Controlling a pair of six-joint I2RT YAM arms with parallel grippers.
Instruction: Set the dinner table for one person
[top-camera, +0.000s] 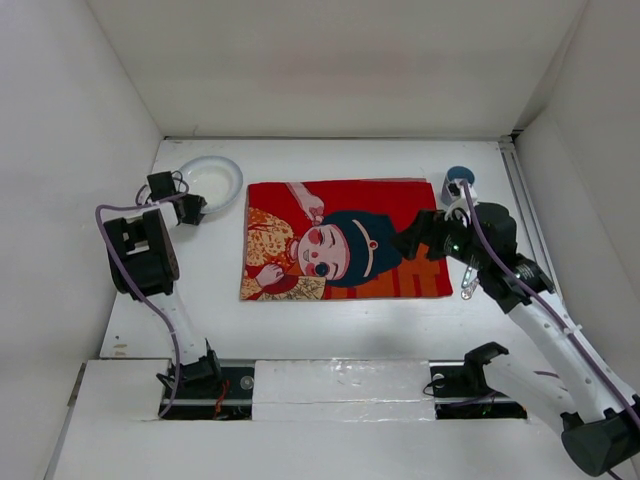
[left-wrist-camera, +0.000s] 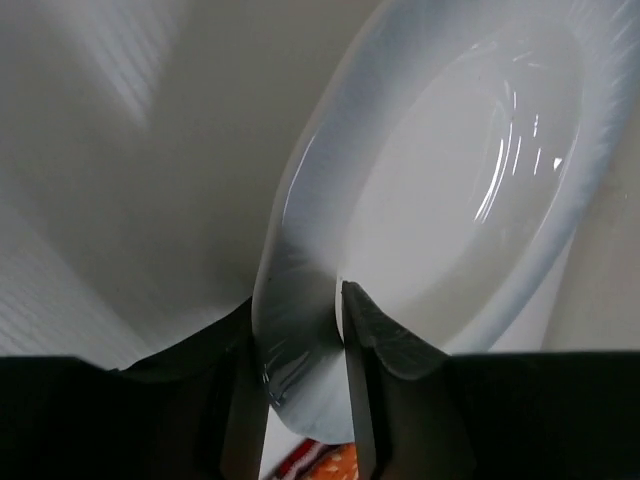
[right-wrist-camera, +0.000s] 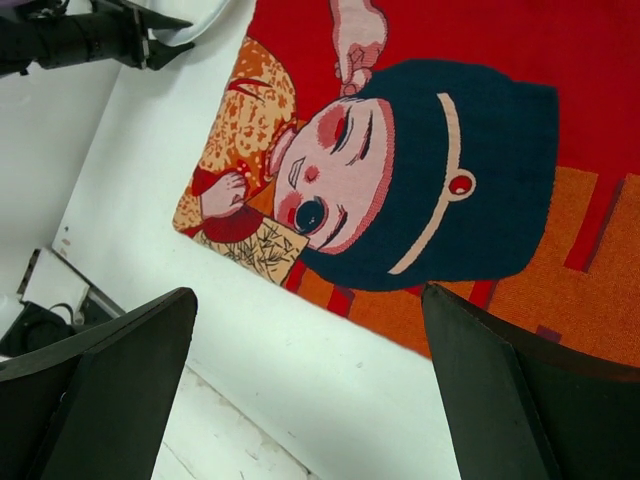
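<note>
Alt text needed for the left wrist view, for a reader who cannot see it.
The left claw pinches the near rim of a white plate, which fills the upper right. A sliver of red-orange cloth shows below it.

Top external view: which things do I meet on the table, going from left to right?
White plate, gripped at its rim by the left pincer → red cartoon-face cloth → small blue round object, partly hidden by the right arm. The open right pincer overlaps the cloth, so it is left out.
</note>
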